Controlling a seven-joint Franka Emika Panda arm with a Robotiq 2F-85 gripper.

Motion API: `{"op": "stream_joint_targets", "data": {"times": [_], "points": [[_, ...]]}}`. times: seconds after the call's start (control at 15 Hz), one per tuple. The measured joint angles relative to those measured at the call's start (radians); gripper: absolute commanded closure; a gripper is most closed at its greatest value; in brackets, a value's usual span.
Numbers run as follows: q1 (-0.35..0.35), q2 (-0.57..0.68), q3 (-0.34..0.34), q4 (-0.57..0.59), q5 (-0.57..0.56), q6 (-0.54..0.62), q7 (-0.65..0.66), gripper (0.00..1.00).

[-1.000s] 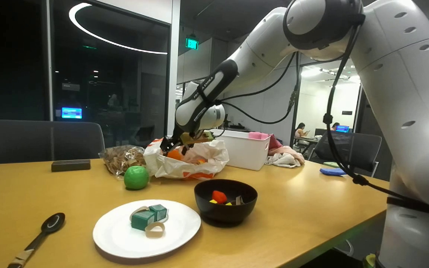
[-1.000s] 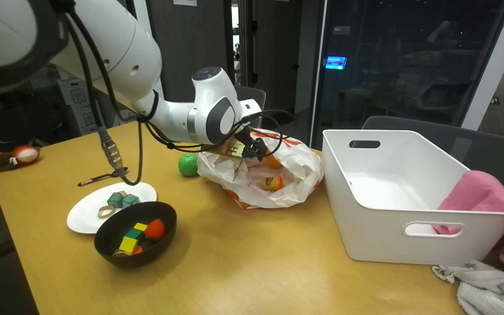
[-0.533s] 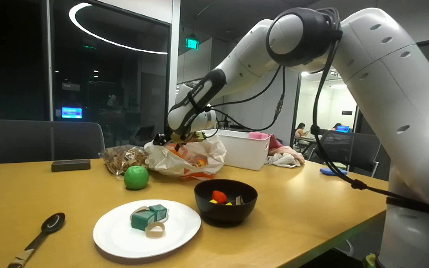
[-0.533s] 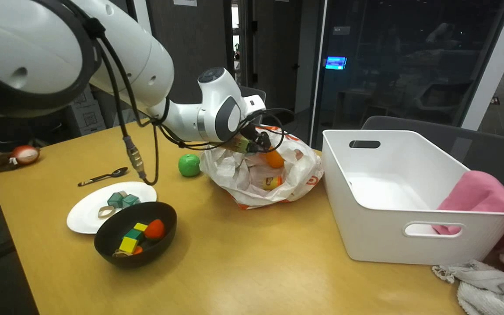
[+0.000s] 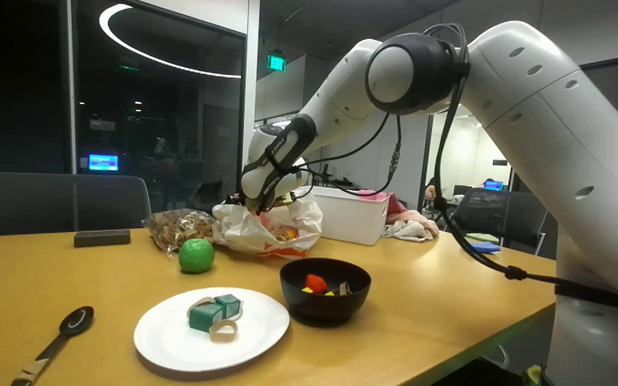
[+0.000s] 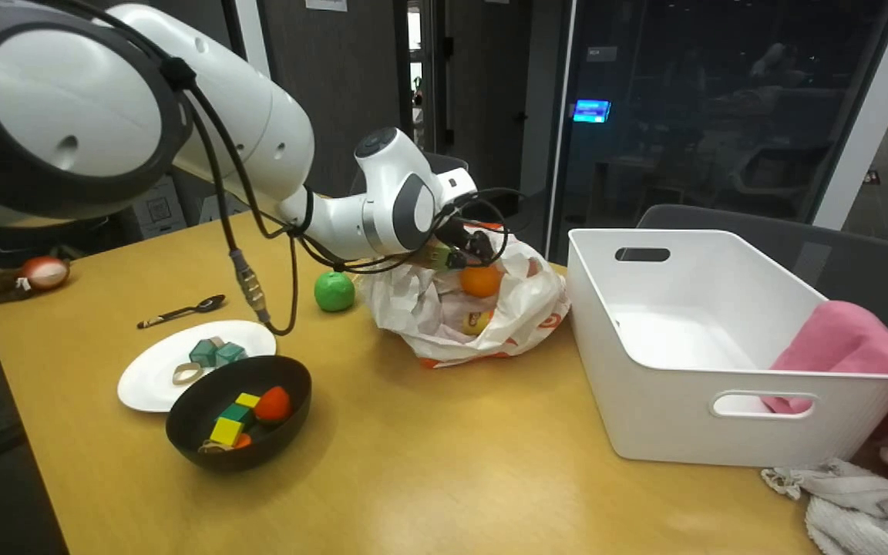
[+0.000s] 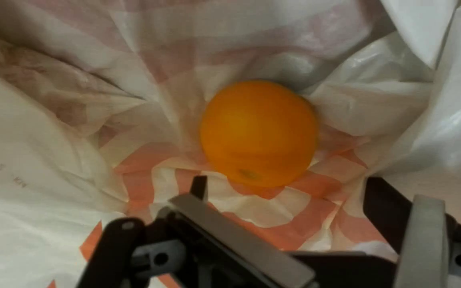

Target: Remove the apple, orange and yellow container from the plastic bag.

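Note:
The orange (image 7: 258, 132) lies in the plastic bag (image 7: 394, 104), on its printed lining. In the wrist view my gripper (image 7: 288, 190) is open, its fingers wide apart just short of the fruit, with nothing between them. An exterior view has the gripper (image 6: 476, 247) at the bag's far side, above and behind the orange (image 6: 481, 282). The yellow container (image 6: 476, 322) lies in the bag nearer that camera; part of it shows as well in an exterior view, the yellow container (image 5: 287, 234). Outside the bag, the green apple (image 5: 196, 255) rests on the table.
A clear bag of brown bits (image 5: 180, 228) adjoins the plastic bag. Beside it stands a large white box (image 6: 721, 416) with pink cloth (image 6: 845, 339). Towards the front are a black bowl (image 5: 325, 305) with blocks, a white plate (image 5: 164, 343) and a black spoon (image 5: 75, 321).
The arm's elbow has dropped and the hand has shifted and tilted deeper over the bag. The bag's rim has been pushed about a little, and more of the orange shows in an exterior view.

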Motion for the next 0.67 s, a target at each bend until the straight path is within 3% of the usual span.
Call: {"op": "stream_joint_targets", "data": {"times": [0.2,0.33,0.67], "points": [[0.028,0.014,-0.038,0.001,-0.011,-0.006,0.018,0.00],[0.034,0.017,-0.040,0.001,-0.011,-0.030,0.019,0.26],[0.035,0.016,-0.028,0.002,-0.011,-0.066,0.019,0.64]]}}
